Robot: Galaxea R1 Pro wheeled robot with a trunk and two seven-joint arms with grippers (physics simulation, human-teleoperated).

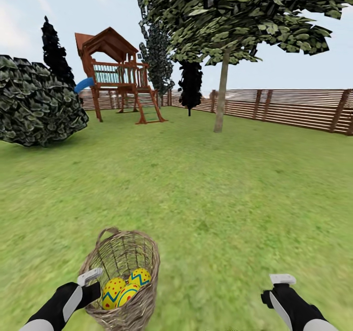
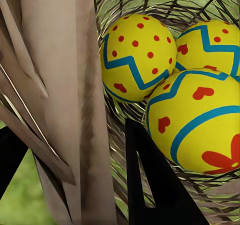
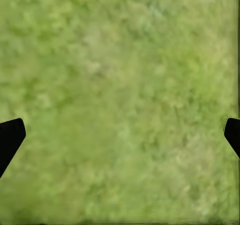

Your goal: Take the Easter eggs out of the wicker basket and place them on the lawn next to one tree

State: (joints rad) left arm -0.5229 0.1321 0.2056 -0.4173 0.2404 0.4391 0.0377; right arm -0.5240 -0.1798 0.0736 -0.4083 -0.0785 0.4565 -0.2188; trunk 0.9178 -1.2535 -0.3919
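The brown wicker basket (image 1: 125, 267) hangs tilted at the lower left of the head view, over the lawn (image 1: 211, 189). Inside it lie three yellow Easter eggs with blue zigzags and red marks (image 1: 113, 292) (image 1: 139, 276) (image 1: 126, 295); the left wrist view shows them close up (image 2: 137, 55) (image 2: 210, 45) (image 2: 200, 125). My left gripper (image 1: 93, 279) (image 2: 75, 130) straddles the basket's rim (image 2: 65, 85), one finger inside and one outside, shut on it. My right gripper (image 1: 282, 284) (image 3: 120, 135) is open above bare grass. A pale-trunked green tree (image 1: 221, 93) stands far ahead, right of centre.
A wooden playset (image 1: 117, 76) with a blue slide stands at the back left. A dark mottled bush (image 1: 37, 103) is at the left, and a black-leaved tree (image 1: 190, 83) is by the slatted fence (image 1: 294, 108). Open grass stretches between me and the tree.
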